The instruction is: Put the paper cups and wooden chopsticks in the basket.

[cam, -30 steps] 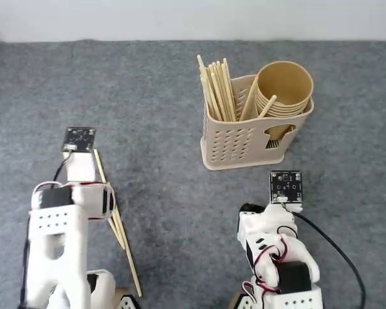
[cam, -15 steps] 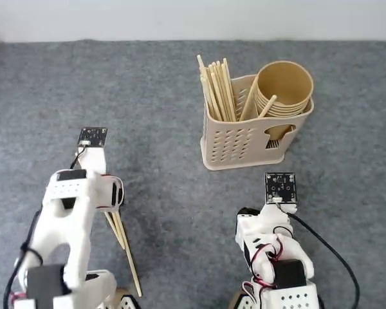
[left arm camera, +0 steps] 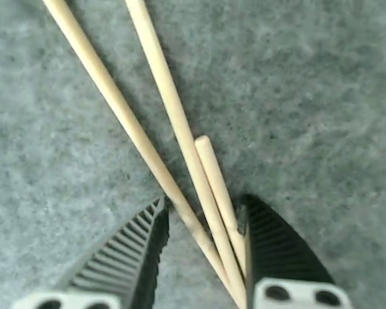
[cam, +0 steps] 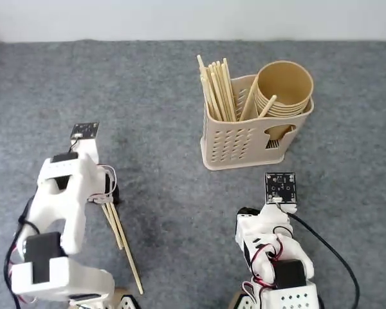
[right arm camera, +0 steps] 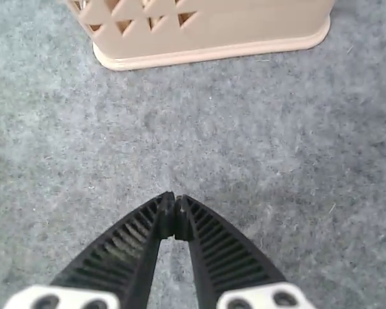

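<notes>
**Wooden sticks now bracketed by the left jaws**

Over the last second we see the left arm (cam: 61, 199) swing round and lean down over the loose chopsticks (cam: 122, 238) lying on the grey carpet (cam: 174, 193), well apart from the basket (cam: 244, 138). The sticks themselves have not shifted. The right arm (cam: 270, 251) drew back slightly early in that second and has sat still since. We read this as the approach being finished and the grasp about to begin. The paper cups (cam: 284, 84) are stacked in the basket beside a standing bundle of chopsticks (cam: 217, 87), so these loose sticks look like the last items to collect.

In its own wrist view the left gripper (left arm camera: 203, 206) is partly open and straddles three sticks. One finger lies against the shortest stick and the other sits just beside the outermost. Nothing is clamped yet, and the sticks are flat on the carpet.

The right gripper (right arm camera: 174, 205) has its fingertips pressed together and holds nothing, hanging above bare carpet near the basket's base.
</notes>
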### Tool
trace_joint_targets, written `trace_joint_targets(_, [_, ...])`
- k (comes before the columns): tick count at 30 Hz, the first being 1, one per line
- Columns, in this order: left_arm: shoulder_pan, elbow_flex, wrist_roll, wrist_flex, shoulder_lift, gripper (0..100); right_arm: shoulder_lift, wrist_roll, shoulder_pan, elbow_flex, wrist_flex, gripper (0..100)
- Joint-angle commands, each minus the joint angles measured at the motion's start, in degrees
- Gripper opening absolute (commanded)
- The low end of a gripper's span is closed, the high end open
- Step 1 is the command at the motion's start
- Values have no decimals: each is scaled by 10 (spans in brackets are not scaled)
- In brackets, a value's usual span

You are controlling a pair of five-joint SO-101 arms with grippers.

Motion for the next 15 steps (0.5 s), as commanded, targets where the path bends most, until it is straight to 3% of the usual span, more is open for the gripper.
trace_joint_targets(1, [-6,-48,7,8,40,85,-5,-4,-1,12,-10,9])
trace_joint_targets(5, [-6,-84,7,33,79,31,-5,-4,0,12,-10,9])
trace_joint_targets(15, [-6,-134,6,62,118,12,-5,-4,0,12,-8,9])
